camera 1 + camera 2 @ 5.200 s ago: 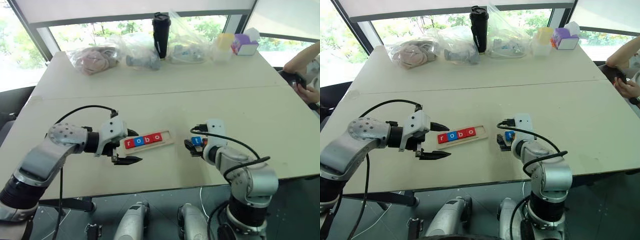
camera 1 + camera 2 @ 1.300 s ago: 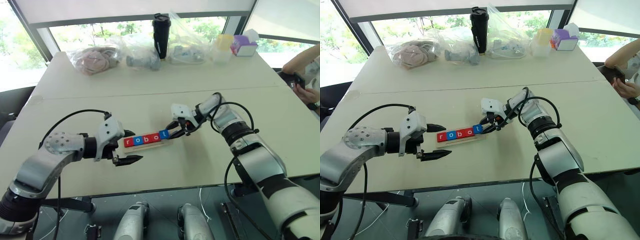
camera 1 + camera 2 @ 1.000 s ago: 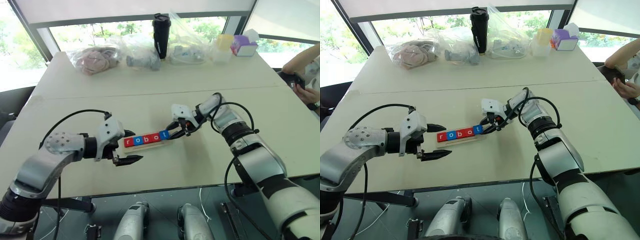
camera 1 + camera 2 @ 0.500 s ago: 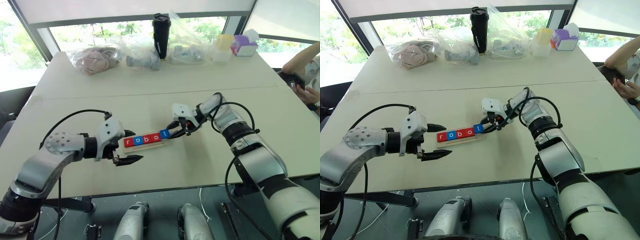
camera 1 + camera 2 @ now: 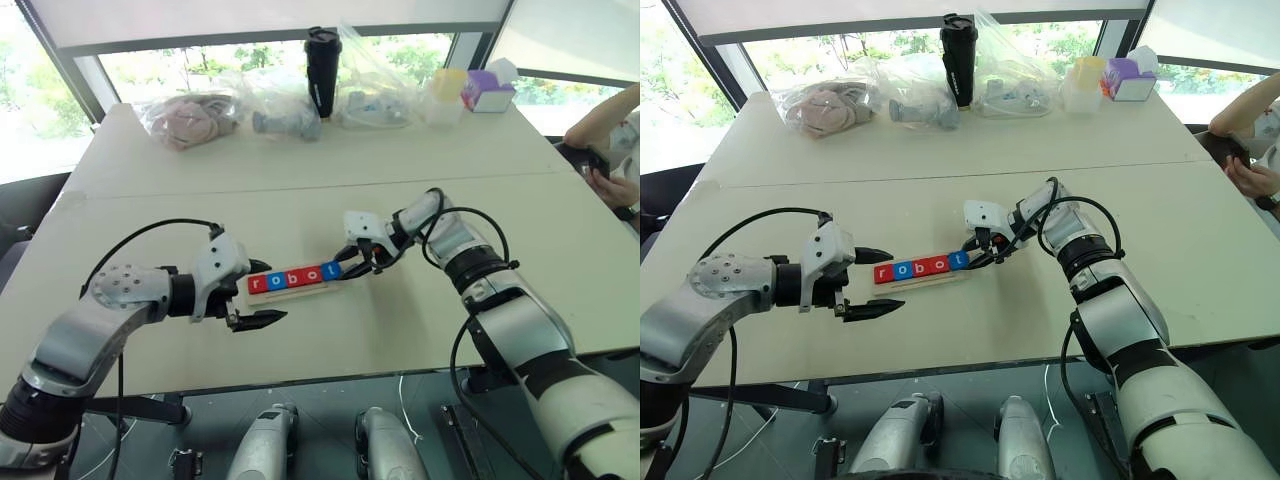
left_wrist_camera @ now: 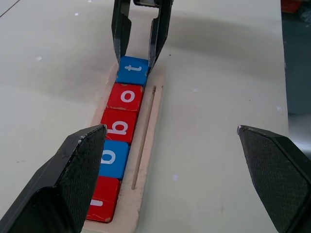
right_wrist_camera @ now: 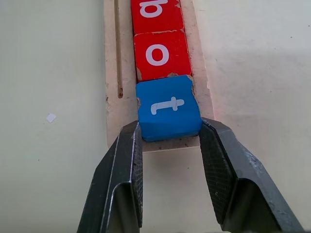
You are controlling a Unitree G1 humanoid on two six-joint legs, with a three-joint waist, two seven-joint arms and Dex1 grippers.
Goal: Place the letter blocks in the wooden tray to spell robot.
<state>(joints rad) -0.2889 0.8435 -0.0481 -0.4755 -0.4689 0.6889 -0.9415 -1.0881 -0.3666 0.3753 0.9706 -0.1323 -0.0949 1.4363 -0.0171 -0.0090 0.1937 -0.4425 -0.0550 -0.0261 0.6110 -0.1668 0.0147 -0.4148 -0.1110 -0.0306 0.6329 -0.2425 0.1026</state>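
Head views: five letter blocks lined up in the wooden tray on the desk, reading r-o-b-o-t; tray between the two sets of jaws, right gripper at the "t" end, left gripper just beside the "r" end.

Left wrist view: left gripper spread wide and empty, tray end with the red "r" block lying near the one finger; blue "o", red "b", red "o" running away from it; far off, the right arm's two fingers clamped on either side of the blue "t" block.

Right wrist view: right gripper clenched on the blue "t" block, pads pressed to its two side faces; block seated in the slot, touching the red "o", its near edge at the tray's end rim.

Step in hand: seating the last letter; word apparently complete.

Next move: letting go of the "t" with a small opening, then backing straight out along the tray's line, so neither pad drags the block or nudges the row.

Risk: block lifting with a sticky pad, or tray sliding on the desk.
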